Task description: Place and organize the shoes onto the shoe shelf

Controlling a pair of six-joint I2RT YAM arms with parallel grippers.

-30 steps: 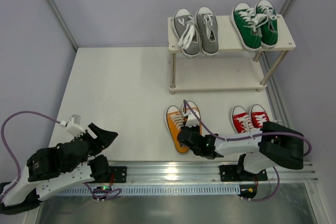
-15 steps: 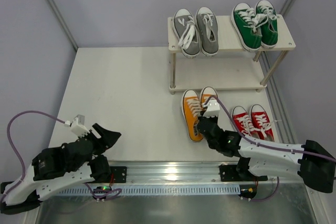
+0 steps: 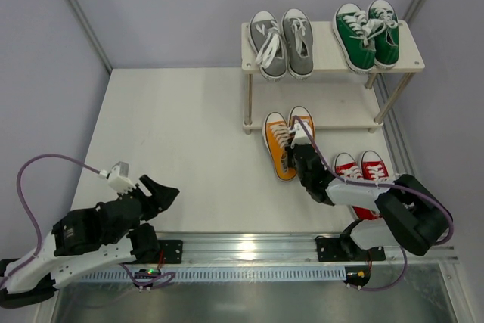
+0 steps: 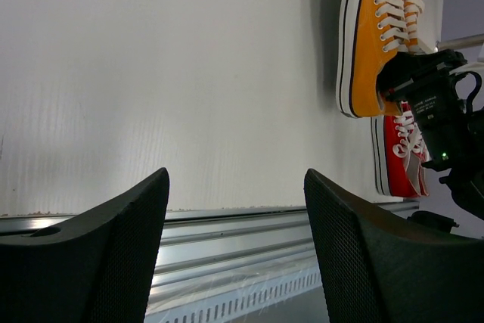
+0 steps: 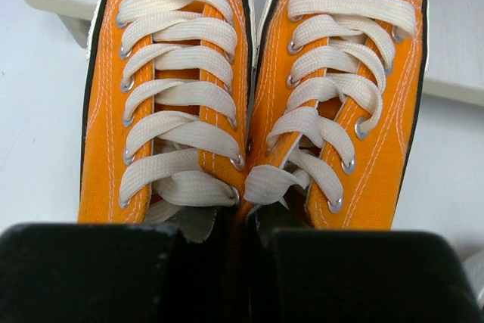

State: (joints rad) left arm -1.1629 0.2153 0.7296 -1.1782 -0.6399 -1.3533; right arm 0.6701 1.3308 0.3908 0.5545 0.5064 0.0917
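While you look down from the overhead camera, the shoe shelf (image 3: 327, 57) stands at about 1 o'clock on the table (image 3: 174, 126). Its top board is full, with the grey pair (image 3: 282, 45) toward the 9 o'clock end and the green pair (image 3: 368, 34) toward the 3 o'clock end. The lower board holds nothing fully. The orange pair (image 3: 281, 145) is held up off the table with its toes at that board's front edge. Your right gripper (image 3: 302, 158) is at the heels, on the 6 o'clock side. The red pair (image 3: 349, 169) sits on the table at roughly 4 o'clock from the orange pair, untouched. Your left gripper (image 3: 155, 191) hangs at 7 o'clock, well apart from every shoe.

In the left wrist view, your left fingers are spread wide with only bare table between them, so that hand carries nothing. The orange and red pairs show far off at 2 o'clock.

In the right wrist view, your right fingers are drawn close together at 6 o'clock. They appear pinched on the adjoining inner heel walls of the two orange shoes. The toes point to 12 o'clock and meet the pale lower board, though you cannot tell whether they rest on it.

By my reading you are about halfway. Two pairs are shelved, the orange pair needs pushing fully in, and the red pair comes after.
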